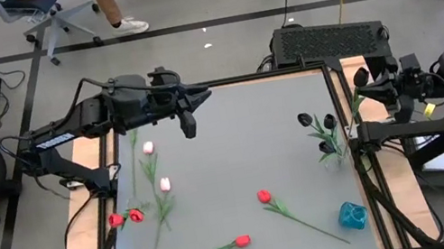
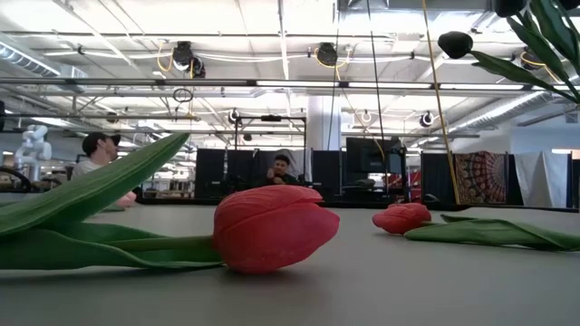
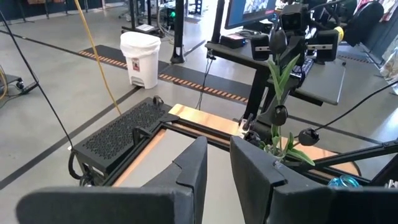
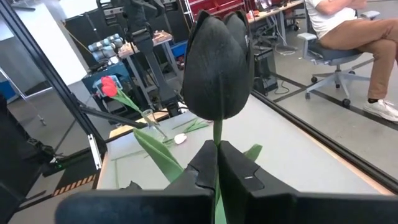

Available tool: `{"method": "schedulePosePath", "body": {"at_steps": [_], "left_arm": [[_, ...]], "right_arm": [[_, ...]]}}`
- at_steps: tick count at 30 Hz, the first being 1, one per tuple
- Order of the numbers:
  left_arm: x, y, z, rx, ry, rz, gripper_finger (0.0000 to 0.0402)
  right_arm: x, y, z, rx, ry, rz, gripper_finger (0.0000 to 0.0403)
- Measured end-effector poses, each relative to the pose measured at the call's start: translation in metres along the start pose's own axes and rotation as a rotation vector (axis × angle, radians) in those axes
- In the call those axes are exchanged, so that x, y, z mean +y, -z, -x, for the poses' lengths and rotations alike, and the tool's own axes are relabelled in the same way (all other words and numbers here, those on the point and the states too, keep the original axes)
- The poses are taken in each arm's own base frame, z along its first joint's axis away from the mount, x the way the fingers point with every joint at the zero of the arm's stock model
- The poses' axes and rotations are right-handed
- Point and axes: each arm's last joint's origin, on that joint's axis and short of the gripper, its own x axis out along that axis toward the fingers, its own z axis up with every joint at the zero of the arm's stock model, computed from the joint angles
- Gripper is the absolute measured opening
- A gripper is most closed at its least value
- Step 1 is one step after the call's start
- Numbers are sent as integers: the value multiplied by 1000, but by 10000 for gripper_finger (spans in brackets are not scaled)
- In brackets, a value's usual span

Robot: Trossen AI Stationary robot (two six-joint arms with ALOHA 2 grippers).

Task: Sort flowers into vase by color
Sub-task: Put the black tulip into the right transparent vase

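My right pincer (image 4: 216, 163) grips a black artificial tulip (image 4: 217, 68) by its green stem, past the bench's (image 1: 234, 141) right edge; my left pincer (image 1: 188, 118), narrowly parted and empty, hovers near the middle of the far edge.

In your low view the nearest red tulip (image 2: 272, 226) hides a small part of the desk (image 2: 381, 290) behind it, and its leaf runs off the frame. Above it, a black tulip (image 2: 455, 43) is cut off at the upper corner. The right claw (image 4: 217, 163) hides part of the stem of its black flower (image 4: 217, 68).
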Motion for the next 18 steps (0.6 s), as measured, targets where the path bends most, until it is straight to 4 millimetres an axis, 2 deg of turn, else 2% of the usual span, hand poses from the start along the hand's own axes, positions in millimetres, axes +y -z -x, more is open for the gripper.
{"method": "schedulePosePath", "body": {"at_steps": [18], "left_arm": [[0, 0, 0, 0, 0, 1, 77]], "right_arm": [[-2, 4, 0, 46, 17, 21, 4]]}}
